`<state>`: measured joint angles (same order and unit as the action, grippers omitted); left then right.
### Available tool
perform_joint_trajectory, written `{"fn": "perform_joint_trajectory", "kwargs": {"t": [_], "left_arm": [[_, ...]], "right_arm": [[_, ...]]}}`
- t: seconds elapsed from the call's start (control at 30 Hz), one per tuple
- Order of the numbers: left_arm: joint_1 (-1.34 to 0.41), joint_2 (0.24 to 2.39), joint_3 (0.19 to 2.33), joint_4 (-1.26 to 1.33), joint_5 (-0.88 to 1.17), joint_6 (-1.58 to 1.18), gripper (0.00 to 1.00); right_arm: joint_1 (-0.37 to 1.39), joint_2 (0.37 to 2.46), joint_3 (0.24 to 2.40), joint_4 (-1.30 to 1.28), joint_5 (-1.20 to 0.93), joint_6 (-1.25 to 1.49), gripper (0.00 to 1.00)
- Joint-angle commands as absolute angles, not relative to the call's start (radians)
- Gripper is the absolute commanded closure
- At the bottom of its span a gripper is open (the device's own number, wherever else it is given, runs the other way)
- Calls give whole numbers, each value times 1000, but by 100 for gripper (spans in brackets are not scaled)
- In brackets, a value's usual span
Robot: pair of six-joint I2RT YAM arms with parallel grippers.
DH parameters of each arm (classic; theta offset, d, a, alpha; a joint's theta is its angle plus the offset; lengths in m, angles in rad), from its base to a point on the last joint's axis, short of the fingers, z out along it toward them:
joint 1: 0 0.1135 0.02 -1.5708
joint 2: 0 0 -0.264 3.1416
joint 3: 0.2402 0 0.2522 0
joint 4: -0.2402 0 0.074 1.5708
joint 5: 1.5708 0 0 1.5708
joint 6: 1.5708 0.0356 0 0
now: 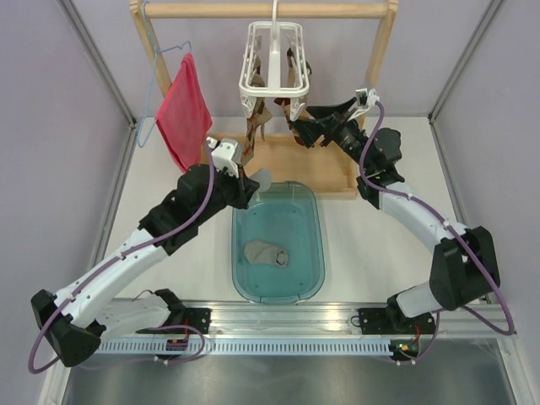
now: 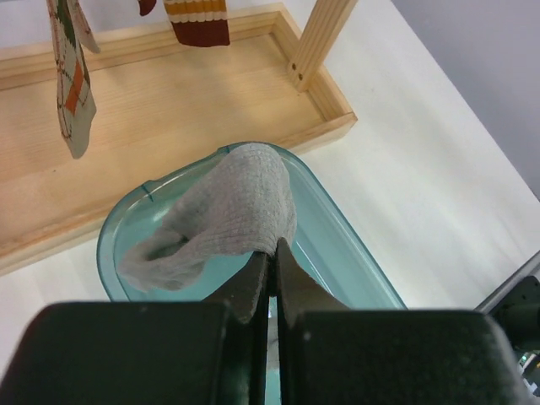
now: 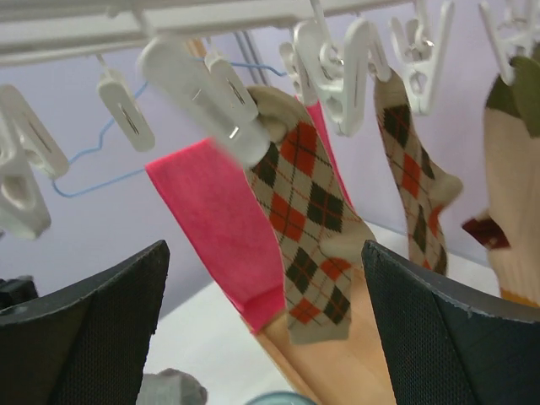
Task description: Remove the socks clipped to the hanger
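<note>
Over the teal bin (image 2: 359,249), the left gripper (image 2: 272,250) pinches a grey sock (image 2: 228,211), apparently to drop it there, while the right gripper (image 3: 263,253) stands spread facing an argyle sock (image 3: 308,228) clipped to the white hanger (image 3: 211,17), ready to pull.

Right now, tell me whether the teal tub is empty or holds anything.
Not empty: one grey sock lies crumpled on the floor of the teal tub, plain in the top view.
</note>
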<state>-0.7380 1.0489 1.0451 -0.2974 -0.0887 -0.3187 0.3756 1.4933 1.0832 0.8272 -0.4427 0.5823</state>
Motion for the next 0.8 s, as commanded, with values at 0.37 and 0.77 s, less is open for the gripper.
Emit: {"fn": "perform_joint_trajectory", "kwargs": {"t": [0.37,0.77], "left_arm": [[-1047,808,798,-218,-171,-344,98],[-1350,968,876,-235,-454,-442,98]], "right_arm": [[371,922,724,259,-197,382,2],[371,703,545,58,-86,419,2]]}}
